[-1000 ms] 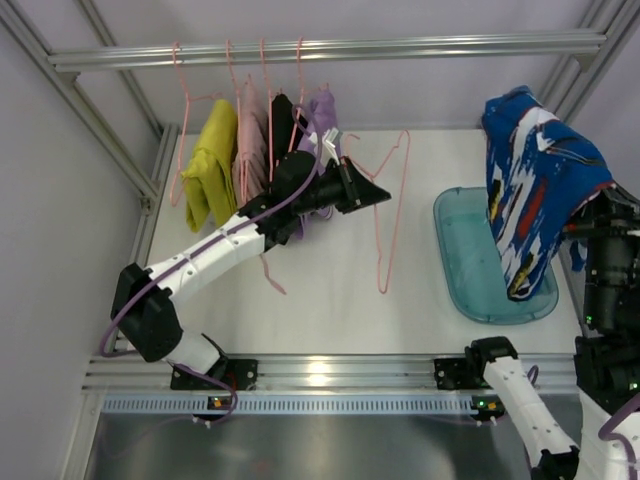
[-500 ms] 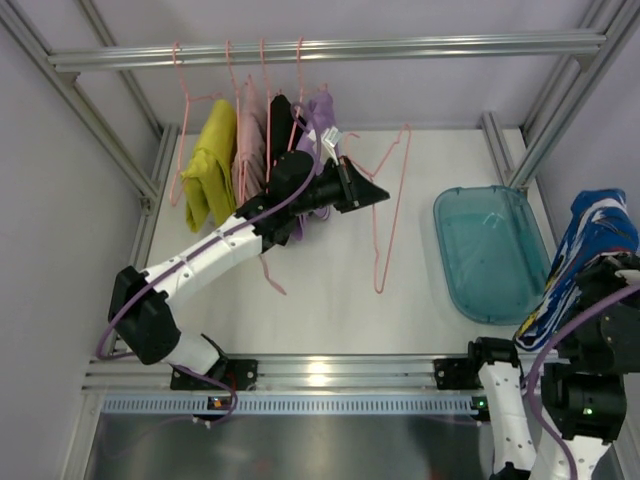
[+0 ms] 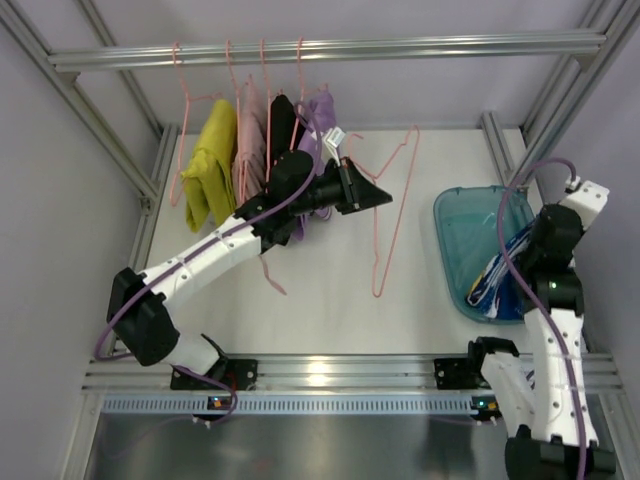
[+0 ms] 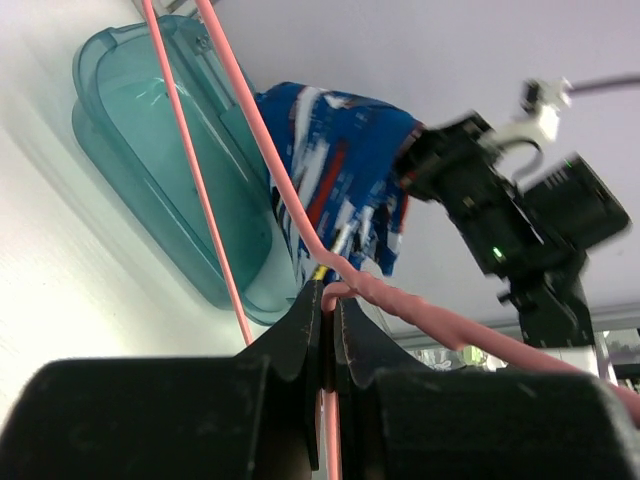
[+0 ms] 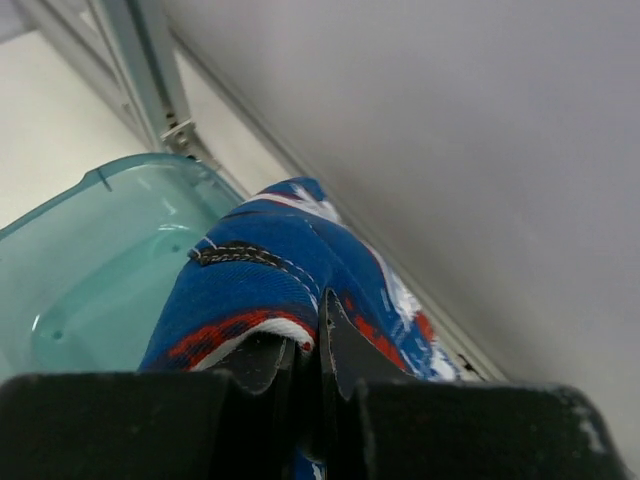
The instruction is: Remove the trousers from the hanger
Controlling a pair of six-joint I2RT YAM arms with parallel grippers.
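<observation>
My left gripper (image 3: 383, 199) is shut on a bare pink wire hanger (image 3: 392, 212) and holds it out over the table; its jaws pinch the wire in the left wrist view (image 4: 328, 293). My right gripper (image 3: 561, 228) is shut on the blue, white and red patterned trousers (image 3: 501, 280), bunched over the near right part of the teal bin (image 3: 462, 232). The right wrist view shows the fabric (image 5: 270, 270) clamped between the jaws (image 5: 308, 345) above the bin (image 5: 90, 260). The trousers also show in the left wrist view (image 4: 335, 190).
Several pink hangers on the metal rail (image 3: 330, 50) carry yellow (image 3: 210, 165), pink, black and purple (image 3: 322, 115) garments, behind my left arm. Aluminium frame posts stand at the left (image 3: 80, 110) and right (image 3: 565, 90). Another loose pink hanger (image 3: 272, 275) hangs under the left arm.
My right arm swung down from high at the right, bringing the trousers from hanging spread above the bin to bunched low at its near right side. The left gripper and hanger barely moved.
</observation>
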